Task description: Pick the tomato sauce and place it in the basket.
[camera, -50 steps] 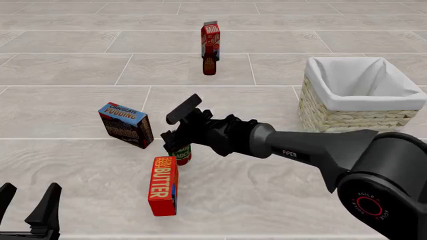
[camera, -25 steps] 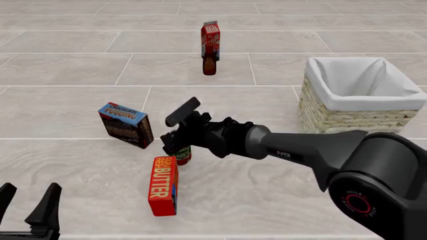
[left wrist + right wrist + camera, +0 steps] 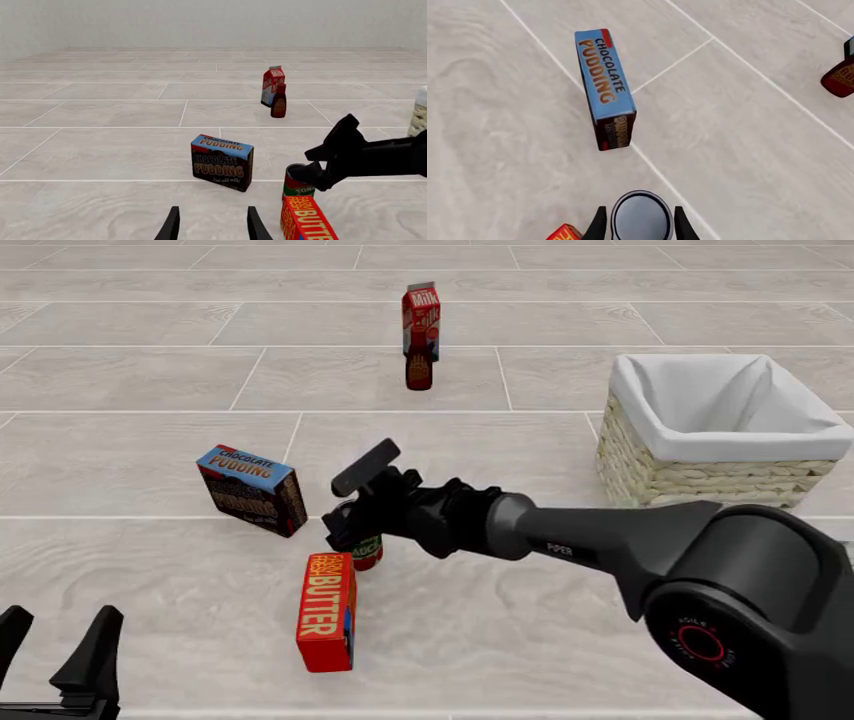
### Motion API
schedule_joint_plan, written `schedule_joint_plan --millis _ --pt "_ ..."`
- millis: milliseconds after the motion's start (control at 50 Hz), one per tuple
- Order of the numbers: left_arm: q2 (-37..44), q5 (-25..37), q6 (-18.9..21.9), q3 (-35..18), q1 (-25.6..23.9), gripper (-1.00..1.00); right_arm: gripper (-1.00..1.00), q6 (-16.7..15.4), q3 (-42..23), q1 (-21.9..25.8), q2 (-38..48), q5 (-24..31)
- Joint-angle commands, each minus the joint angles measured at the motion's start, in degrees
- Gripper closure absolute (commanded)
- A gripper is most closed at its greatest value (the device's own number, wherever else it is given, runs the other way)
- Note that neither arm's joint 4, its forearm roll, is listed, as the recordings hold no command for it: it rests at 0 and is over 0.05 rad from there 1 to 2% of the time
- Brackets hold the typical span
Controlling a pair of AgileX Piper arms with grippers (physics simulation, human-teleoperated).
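Red-and-green tomato sauce [image 3: 641,218] stands upright directly between the right gripper's [image 3: 640,226] open fingers, not yet clamped; the left gripper [image 3: 211,226], also open, hangs well apart.

R gripper [image 3: 350,524] angled down, fingers apart; L gripper [image 3: 54,652] open, low.

I'm in a bare simulated test space: pale tiled floor [image 3: 160,370], blank wall [image 3: 200,22], groceries like a pudding box [image 3: 251,490] scattered about.
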Motion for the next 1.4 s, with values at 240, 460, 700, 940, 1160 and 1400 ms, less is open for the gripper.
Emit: schedule_joint_plan --millis 240,460,700,940,1160,1400 --pt "0.0 0.0 0.0 0.0 0.0 -1.0 -1.0 -0.1 -0.3 -0.2 1.0 -0.4" --pt "0.0 0.0 0.0 0.0 0.0 -1.0 -1.0 0.1 -0.2 -0.4 1.6 -0.8" --pt "0.0 0.0 0.0 0.0 0.0 -1.0 -1.0 0.3 -0.4 -0.5 1.7 -0.7" --pt "0.0 0.0 0.0 0.0 0.0 -1.0 -1.0 0.4 -0.6 -0.6 2.2 -0.8" --pt "0.0 0.0 0.0 0.0 0.0 -1.0 -1.0 0.3 -0.9 -0.5 2.7 -0.8" --pt "0.0 0.0 0.0 0.0 0.0 -1.0 -1.0 0.3 -1.2 -0.6 3.4 -0.8"
